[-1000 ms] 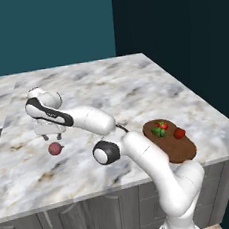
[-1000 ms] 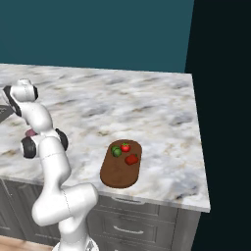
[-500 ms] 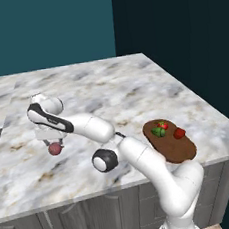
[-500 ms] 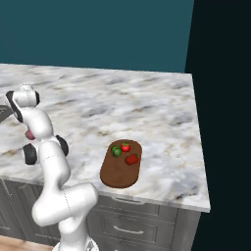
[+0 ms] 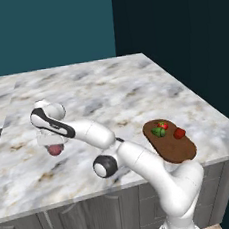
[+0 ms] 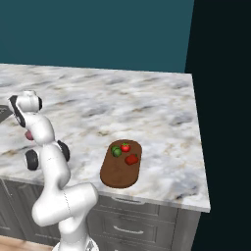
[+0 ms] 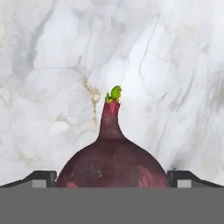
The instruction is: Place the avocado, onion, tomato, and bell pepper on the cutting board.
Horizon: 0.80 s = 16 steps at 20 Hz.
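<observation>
Marble counter [image 5: 99, 95] w/ teal wall behind; cutting board [image 5: 177, 148] near the right edge holds the avocado [image 5: 158, 131], tomato [image 5: 162, 125] & bell pepper [image 5: 178, 133]. Vs 1 s ago the arm has swung nearer the front edge, board items unchanged. Gripper [image 5: 53, 146] sits far left, its tips flanking the onion [image 7: 112, 164] — gripped or not, can't tell.

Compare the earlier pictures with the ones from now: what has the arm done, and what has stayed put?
The arm has swung its hand lower and nearer the counter's front edge, bringing the gripper down around the onion; in the hand view a finger sits at each side of it. Whether it is gripped is unclear. The onion has not visibly moved. The avocado, tomato and bell pepper stayed on the cutting board.
</observation>
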Tool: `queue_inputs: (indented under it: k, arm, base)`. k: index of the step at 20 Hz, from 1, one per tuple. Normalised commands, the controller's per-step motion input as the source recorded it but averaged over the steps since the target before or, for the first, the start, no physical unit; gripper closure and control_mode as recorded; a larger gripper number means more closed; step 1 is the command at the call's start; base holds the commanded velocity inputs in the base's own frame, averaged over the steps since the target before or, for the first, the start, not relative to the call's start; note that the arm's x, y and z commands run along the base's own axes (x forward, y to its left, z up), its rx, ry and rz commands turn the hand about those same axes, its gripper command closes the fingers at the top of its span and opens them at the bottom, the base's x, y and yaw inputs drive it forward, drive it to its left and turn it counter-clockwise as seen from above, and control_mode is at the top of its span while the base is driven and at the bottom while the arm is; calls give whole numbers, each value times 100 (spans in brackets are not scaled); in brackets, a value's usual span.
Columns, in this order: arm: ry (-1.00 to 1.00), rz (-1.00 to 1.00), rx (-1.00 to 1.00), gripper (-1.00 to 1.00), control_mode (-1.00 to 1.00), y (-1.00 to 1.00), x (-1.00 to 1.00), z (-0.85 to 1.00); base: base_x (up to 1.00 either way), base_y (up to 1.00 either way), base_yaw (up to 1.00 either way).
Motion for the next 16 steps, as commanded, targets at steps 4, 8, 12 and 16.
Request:
queue_inputs:
  k: [4, 8, 12, 16]
  arm:
    - [3, 0, 0, 100, -100, 8, 0, -18]
    - [0, 0, 0, 100, -100, 0, -1, 2]
    - [3, -14, -4, 100, -100, -36, -15, 44]
    - [-3, -15, -2, 100, -100, -60, -31, 40]
  base:
    - [0, 0, 0]
    - [0, 0, 0]
    - [0, 0, 0]
    - [0, 0, 0]
